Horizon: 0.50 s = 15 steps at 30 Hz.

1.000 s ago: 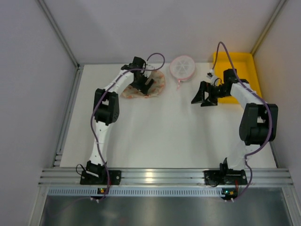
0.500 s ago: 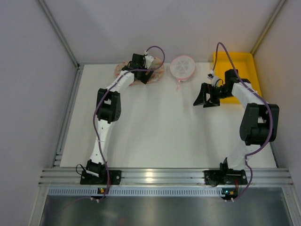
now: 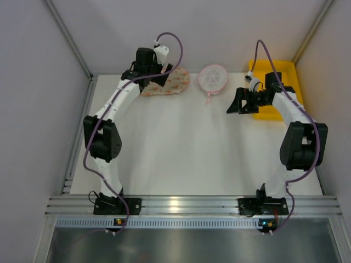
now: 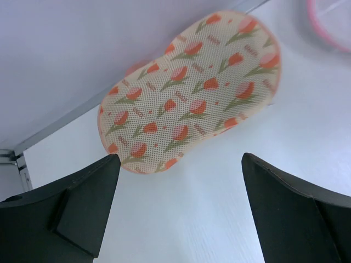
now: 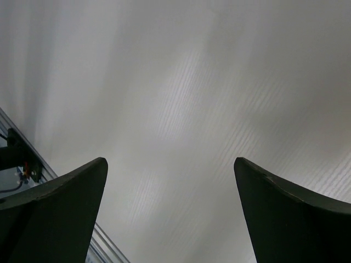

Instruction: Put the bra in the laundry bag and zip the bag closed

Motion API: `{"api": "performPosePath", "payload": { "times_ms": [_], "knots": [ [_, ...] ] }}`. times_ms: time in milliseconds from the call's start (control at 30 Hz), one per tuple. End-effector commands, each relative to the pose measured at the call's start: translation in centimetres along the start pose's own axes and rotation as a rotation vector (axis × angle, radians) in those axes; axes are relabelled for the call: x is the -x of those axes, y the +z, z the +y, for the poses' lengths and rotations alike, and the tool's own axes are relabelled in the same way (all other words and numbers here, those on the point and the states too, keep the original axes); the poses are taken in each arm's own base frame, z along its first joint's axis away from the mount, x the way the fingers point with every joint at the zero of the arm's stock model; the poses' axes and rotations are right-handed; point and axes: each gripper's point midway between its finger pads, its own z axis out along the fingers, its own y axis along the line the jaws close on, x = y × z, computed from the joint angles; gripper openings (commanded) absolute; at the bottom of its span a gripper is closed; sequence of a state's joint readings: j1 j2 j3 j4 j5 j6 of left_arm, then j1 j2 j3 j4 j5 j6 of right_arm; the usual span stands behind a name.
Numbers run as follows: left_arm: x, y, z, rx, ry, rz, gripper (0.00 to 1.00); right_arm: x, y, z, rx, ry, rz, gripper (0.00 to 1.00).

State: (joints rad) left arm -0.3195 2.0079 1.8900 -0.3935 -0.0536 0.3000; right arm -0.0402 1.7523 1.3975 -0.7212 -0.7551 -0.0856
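The laundry bag (image 3: 171, 82) lies at the back of the table, a cream mesh pouch with red tulip print. In the left wrist view it (image 4: 192, 90) lies flat with its halves together, just beyond my fingertips. My left gripper (image 3: 155, 78) (image 4: 180, 159) is open and empty, at the bag's left end above the table. My right gripper (image 3: 237, 104) (image 5: 169, 161) is open and empty over bare table beside the yellow tray. The bra shows in no view.
A round white mesh disc (image 3: 213, 78) with a pink rim and cord lies right of the bag; its rim shows in the left wrist view (image 4: 329, 24). A yellow tray (image 3: 281, 71) stands at the back right. Walls close off the back and sides.
My left arm has swung left and back, and its gripper has come off the bag, which now shows more fully. My right gripper has drifted slightly back toward the tray.
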Motion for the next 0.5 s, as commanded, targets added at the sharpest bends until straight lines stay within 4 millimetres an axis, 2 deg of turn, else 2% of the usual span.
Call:
{"api": "performPosePath", "payload": {
  "times_ms": [0, 67, 100, 167, 200, 267, 300, 333, 367, 400, 467],
  "knots": [
    [-0.5, -5.2, -3.4, -0.098, -0.057, 0.039, 0.98, 3.9, -1.5, 2.5, -0.009, -0.153, -0.123, 1.0],
    [-1.9, -7.2, -4.9, -0.151, -0.095, 0.073, 0.98, 3.7, -1.3, 3.4, 0.001, -0.174, -0.119, 0.99],
    [-4.8, -7.4, -6.0, -0.177, -0.113, 0.137, 0.98, 3.2, -0.5, 4.8, 0.023, -0.202, -0.104, 0.99],
    [-5.6, -9.3, -6.1, -0.175, -0.134, 0.141, 0.98, 2.4, 0.0, 6.1, 0.059, -0.21, -0.087, 0.99],
    [-8.4, -9.7, -7.0, -0.195, -0.14, 0.198, 0.99, 1.7, 0.5, 6.9, 0.08, -0.217, -0.066, 1.0],
    [-9.5, -11.4, -7.4, -0.213, -0.138, 0.2, 0.98, 0.0, 0.9, 7.7, 0.093, -0.227, -0.024, 1.0],
    [-10.3, -12.0, -7.7, -0.223, -0.135, 0.21, 0.99, -1.6, 1.8, 8.5, 0.111, -0.249, 0.019, 0.99],
    [-11.7, -12.9, -8.3, -0.238, -0.13, 0.229, 0.98, -2.1, 2.0, 9.1, 0.113, -0.273, 0.022, 0.99],
    [-12.2, -13.3, -8.4, -0.243, -0.131, 0.233, 0.99, -2.6, 2.3, 9.3, 0.104, -0.289, 0.028, 0.99],
    [-12.6, -13.7, -8.8, -0.26, -0.137, 0.235, 0.99, -4.3, 3.2, 10.0, 0.121, -0.288, 0.063, 0.99],
    [-13.5, -14.6, -9.5, -0.288, -0.154, 0.245, 0.99, -4.8, 3.5, 10.9, 0.13, -0.311, 0.047, 0.99]
  ]
}}
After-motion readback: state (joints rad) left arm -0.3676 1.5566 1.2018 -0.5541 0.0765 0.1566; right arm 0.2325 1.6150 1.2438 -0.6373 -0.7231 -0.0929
